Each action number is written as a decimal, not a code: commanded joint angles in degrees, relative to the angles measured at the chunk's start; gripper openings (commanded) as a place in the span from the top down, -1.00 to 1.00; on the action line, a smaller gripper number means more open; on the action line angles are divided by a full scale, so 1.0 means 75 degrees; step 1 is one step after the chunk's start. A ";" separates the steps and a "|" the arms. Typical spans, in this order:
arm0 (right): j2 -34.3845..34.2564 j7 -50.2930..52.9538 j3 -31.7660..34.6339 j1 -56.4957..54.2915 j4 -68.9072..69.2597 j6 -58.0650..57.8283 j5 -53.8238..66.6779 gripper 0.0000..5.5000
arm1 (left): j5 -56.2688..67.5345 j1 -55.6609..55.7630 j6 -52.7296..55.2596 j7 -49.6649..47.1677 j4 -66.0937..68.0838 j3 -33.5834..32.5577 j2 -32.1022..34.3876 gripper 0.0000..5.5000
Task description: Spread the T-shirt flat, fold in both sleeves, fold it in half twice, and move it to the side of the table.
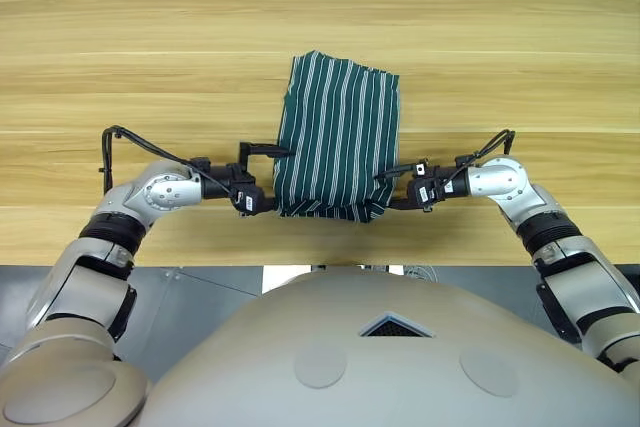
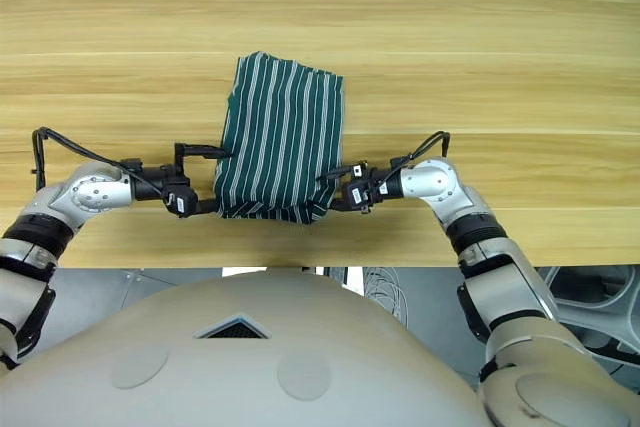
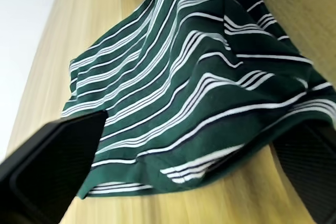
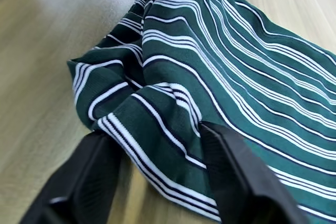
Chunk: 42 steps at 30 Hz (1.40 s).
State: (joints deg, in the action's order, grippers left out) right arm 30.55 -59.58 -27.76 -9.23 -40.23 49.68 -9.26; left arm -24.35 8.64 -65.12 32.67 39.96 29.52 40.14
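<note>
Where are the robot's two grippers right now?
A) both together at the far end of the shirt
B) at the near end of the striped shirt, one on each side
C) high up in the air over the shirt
B: the left gripper and the right gripper sit low at the near end of the folded T-shirt, one on either side.

Probably a robot lab or test room: broad wood-grain table (image 1: pixel 320 7), grey floor (image 2: pixel 590 297) and loose cables (image 2: pixel 385 287) along the lower edge

T-shirt (image 1: pixel 338 137) on table (image 1: pixel 150 47) between left claw (image 1: pixel 277 179) and right claw (image 1: pixel 384 192)
</note>
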 commanded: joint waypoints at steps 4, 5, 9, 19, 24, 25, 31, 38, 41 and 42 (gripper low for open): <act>0.0008 0.0281 0.0016 -0.0335 -0.0391 -0.0127 -0.0250 0.51 | -0.0058 -0.0078 -0.0246 0.0621 0.0749 0.0768 -0.0168 -0.50; -0.0001 0.0332 0.0035 -0.0375 -0.0439 -0.0104 -0.0235 0.54 | 0.0096 -0.0071 -0.0290 0.0778 0.0784 0.0859 -0.0128 -0.48; -0.0059 0.0441 0.0101 -0.0448 -0.0567 0.0028 -0.0127 0.84 | 0.0508 -0.0025 -0.0288 0.1166 0.0941 0.1046 -0.0090 -0.19; -0.0195 -0.0387 0.0204 -0.0424 -0.0589 0.0270 0.0860 0.98 | 0.0813 0.0061 0.0164 0.1239 0.1088 0.0938 -0.0367 0.42; -0.0260 -0.0908 0.0291 -0.0488 -0.0797 0.0332 0.1311 0.98 | 0.1972 -0.0030 0.0305 0.1702 0.0864 0.0708 -0.0507 0.72; -0.0288 -0.1021 0.0319 -0.0504 -0.0860 0.0339 0.1401 0.98 | 0.2268 -0.0073 0.0369 0.1875 0.0783 0.0674 -0.0523 0.81; -0.0109 -0.2697 0.0698 -0.0414 -0.0936 -0.0484 0.2633 0.98 | 0.6068 -0.1089 0.2380 0.4037 -0.1592 0.0149 -0.0025 1.00; 0.0420 -0.4375 0.0966 -0.0122 -0.0291 -0.2279 0.4217 0.99 | 0.8374 -0.2251 0.5874 0.5261 -0.3782 -0.0816 0.0278 1.00; 0.0808 -0.4388 0.0797 -0.0210 0.0141 -0.2989 0.4972 0.99 | 0.8153 -0.1861 0.6667 0.5309 -0.3400 -0.1079 -0.0050 1.00; 0.0894 -0.4388 0.0770 -0.0311 0.0243 -0.3253 0.5241 0.99 | 0.8049 -0.1638 0.6967 0.5247 -0.3218 -0.1148 -0.0186 1.00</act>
State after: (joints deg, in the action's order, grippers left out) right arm 34.66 -92.26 -21.77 -10.31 -39.72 28.39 26.99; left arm 37.55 -7.03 -16.42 72.40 13.49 22.84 39.76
